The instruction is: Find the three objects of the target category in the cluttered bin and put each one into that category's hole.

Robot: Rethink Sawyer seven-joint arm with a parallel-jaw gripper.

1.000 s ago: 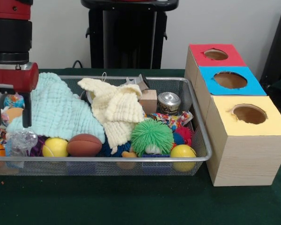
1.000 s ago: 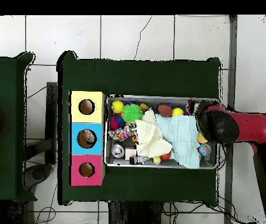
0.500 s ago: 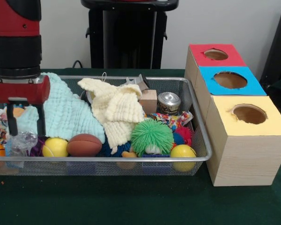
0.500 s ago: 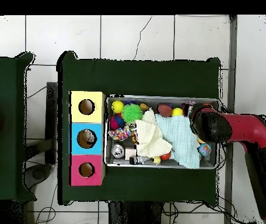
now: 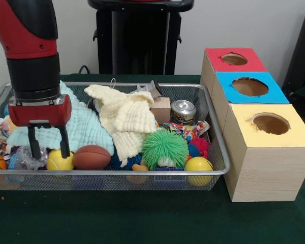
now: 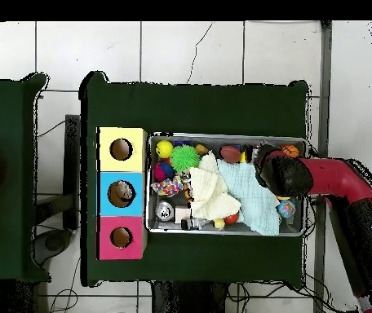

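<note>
A dark green bench is sitting on white floor tiles before a pale wall. The cluttered bin is occupying the bench's middle; the hand, fingers spread and released, is hanging inside its nine-o'clock end over a yellow ball.

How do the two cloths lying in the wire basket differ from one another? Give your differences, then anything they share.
Colour: the mint green cloth is pale green; the cream cloth is pale yellow.
Pose: the mint green cloth lies spread fairly flat, while the cream cloth is bunched and folded.
Place: the mint green cloth is behind the gripper; the cream cloth lies nearer the basket's middle.
Both have a ridged, waffle-like weave and cover other items.
</note>
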